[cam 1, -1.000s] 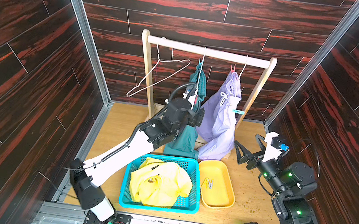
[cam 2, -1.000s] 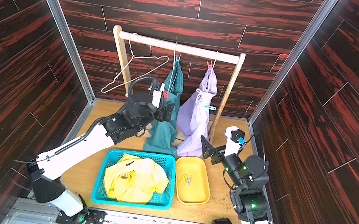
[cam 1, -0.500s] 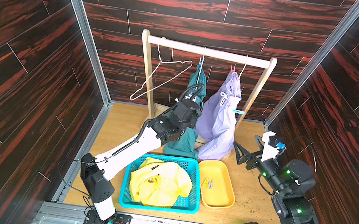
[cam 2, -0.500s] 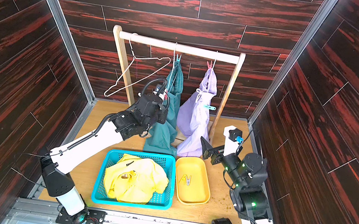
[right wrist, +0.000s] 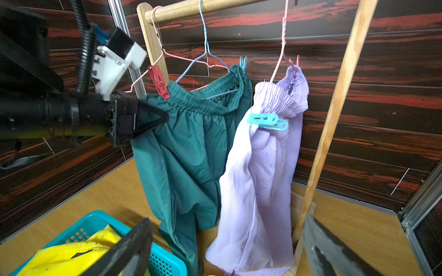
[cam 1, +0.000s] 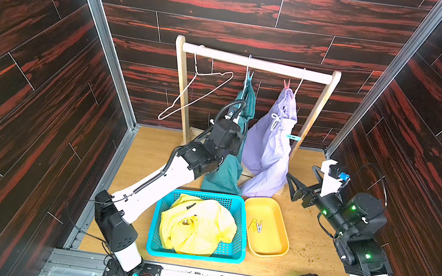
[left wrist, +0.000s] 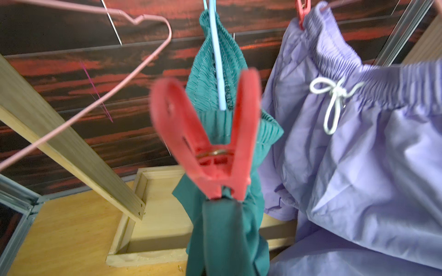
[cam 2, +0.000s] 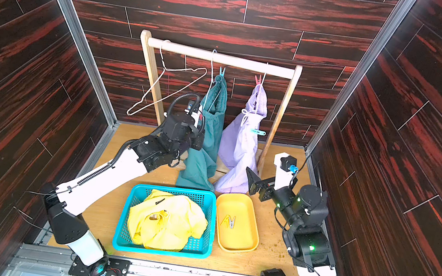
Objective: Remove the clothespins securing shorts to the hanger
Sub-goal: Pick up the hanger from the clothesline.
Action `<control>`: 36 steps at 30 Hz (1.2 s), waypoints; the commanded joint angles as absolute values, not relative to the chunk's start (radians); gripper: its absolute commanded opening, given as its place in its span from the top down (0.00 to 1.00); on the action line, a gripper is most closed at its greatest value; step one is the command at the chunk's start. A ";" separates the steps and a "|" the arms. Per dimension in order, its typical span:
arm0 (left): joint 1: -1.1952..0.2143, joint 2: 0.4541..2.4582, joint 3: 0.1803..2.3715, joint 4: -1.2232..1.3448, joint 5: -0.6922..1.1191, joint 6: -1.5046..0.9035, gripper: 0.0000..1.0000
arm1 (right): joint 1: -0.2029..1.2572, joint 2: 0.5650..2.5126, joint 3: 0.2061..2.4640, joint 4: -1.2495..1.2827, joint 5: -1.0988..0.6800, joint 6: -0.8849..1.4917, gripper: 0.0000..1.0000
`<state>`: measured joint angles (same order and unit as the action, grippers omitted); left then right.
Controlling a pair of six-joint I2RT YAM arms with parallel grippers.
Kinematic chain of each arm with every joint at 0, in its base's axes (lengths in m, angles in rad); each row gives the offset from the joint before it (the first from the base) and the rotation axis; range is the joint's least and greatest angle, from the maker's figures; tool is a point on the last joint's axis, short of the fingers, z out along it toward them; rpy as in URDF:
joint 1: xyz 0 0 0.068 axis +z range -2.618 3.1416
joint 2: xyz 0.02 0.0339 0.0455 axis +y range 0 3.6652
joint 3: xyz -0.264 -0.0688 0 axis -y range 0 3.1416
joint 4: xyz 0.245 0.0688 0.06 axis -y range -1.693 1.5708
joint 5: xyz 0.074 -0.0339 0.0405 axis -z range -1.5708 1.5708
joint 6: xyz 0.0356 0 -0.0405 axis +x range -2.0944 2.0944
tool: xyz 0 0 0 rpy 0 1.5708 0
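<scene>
From where I stand, the left arm reaches in to the dark teal elastic-waist shorts (right wrist: 186,148) hanging on the light-blue wire hanger (right wrist: 205,47). The left gripper (right wrist: 160,117) has its fingers pressed together on the cloth, nipping what looks like a fold just under the red plastic clothespin (left wrist: 215,143). That pin bites the waistband, its two handle legs splayed outward.

I'd hold the fold gently taut, not tug. The right gripper (cam 1: 292,187) is spread wide, empty and well apart by the pale lavender drawstring shorts (cam 1: 268,151). I'd bring it to squeeze both legs near their ends and draw the pin off along its own line, so the hanger isn't dragged along the rail.

Dark red-streaked wood panelling (cam 1: 47,59) walls in a pale plywood floor (cam 1: 145,157), littered with crumbs on the right. At the back stands a light wooden rack (cam 1: 255,62). Nearer are a turquoise plastic basket (cam 1: 193,256) holding bright yellow shorts (cam 1: 198,224) and a yellow oval tray (cam 1: 272,241) with one yellow pin and one grey pin.
</scene>
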<state>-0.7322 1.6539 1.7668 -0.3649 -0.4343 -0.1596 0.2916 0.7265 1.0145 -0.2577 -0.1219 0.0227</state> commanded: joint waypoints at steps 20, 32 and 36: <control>-0.728 1.261 1.229 0.286 -0.352 0.066 1.00 | 0.291 0.761 1.130 -0.287 -0.202 0.266 0.02; -0.729 1.140 0.985 0.531 -0.209 0.007 1.00 | 0.298 0.884 1.305 -0.325 -0.223 0.437 0.02; -0.729 1.098 0.946 0.514 -0.181 0.008 1.00 | 0.347 0.912 1.362 -0.389 -0.140 0.432 0.01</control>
<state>-0.7322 1.1614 0.9478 0.3832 -0.2295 0.0154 0.3187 0.9024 1.3209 -0.3309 -0.1986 0.4110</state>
